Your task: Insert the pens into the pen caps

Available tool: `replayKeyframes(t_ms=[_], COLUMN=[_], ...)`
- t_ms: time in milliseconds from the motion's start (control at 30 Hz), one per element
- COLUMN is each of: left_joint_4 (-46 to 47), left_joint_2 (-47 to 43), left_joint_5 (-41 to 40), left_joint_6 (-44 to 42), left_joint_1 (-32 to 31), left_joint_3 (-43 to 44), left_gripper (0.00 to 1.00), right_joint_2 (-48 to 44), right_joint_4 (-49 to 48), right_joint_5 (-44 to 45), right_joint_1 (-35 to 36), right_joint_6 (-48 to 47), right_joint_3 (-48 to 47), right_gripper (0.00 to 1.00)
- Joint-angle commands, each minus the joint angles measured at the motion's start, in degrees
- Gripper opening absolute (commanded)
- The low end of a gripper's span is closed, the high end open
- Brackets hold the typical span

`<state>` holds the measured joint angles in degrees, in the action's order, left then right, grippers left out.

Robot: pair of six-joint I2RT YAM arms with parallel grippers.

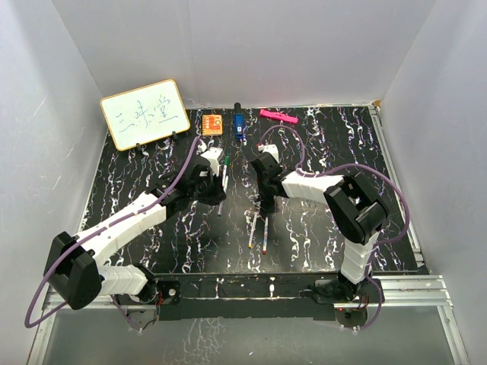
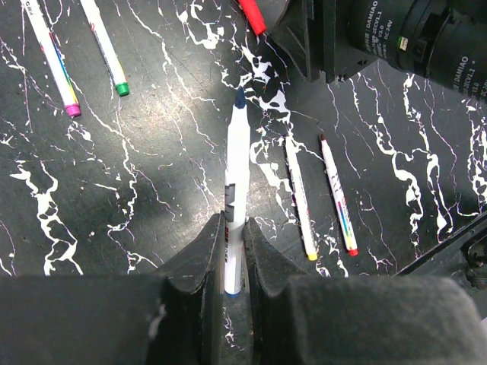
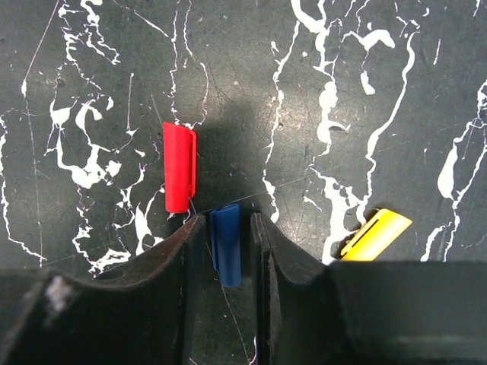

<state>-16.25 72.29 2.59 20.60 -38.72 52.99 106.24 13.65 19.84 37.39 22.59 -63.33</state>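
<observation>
In the left wrist view my left gripper (image 2: 234, 224) is shut on a white pen with a blue end (image 2: 237, 167), which points at a red cap (image 2: 253, 15) and the right arm. Pink-ended (image 2: 53, 57) and green-ended (image 2: 106, 47) pens lie at the upper left. Yellow-ended (image 2: 300, 199) and red-ended (image 2: 338, 196) pens lie to the right. In the right wrist view my right gripper (image 3: 227, 217) is low on the table, its jaws close on either side of a blue cap (image 3: 226, 243), with a thin gap showing. A red cap (image 3: 179, 167) and a yellow cap (image 3: 374, 234) lie beside it.
A whiteboard (image 1: 144, 114), an orange block (image 1: 212, 123), a blue-and-black object (image 1: 238, 125) and a pink bar (image 1: 278, 116) stand along the back edge. The two grippers (image 1: 209, 186) (image 1: 268, 204) are close together mid-table. White walls enclose the table.
</observation>
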Motion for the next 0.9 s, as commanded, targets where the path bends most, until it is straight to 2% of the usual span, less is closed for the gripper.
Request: replayKeyframes(t_ms=[0, 333, 633, 767, 867], left_joint_4=[0.7, 0.5, 0.7, 0.8, 0.8], left_joint_2=[-2.0, -2.3, -2.3, -2.1, -2.1], left_joint_5=[0.9, 0.8, 0.8, 0.7, 0.7], left_joint_6=[0.0, 0.1, 0.1, 0.2, 0.2], left_joint_1=[0.4, 0.4, 0.4, 0.5, 0.5], left_joint_3=[-0.1, -0.4, -0.3, -0.3, -0.3], left_gripper=[0.0, 0.0, 0.0, 0.0, 0.0], right_joint_2=[1.4, 0.5, -0.6, 0.1, 1.1], right_joint_4=[3.7, 4.1, 4.5, 5.1, 6.0], right_joint_5=[-0.7, -2.5, -6.4, -5.9, -5.5], right_joint_1=[-0.1, -0.1, -0.1, -0.1, -0.1], right_joint_6=[0.4, 1.5, 3.0, 3.3, 3.6], right_joint_3=[0.9, 3.3, 5.7, 5.5, 5.0], right_gripper=[0.3, 0.29, 0.24, 0.2, 0.1])
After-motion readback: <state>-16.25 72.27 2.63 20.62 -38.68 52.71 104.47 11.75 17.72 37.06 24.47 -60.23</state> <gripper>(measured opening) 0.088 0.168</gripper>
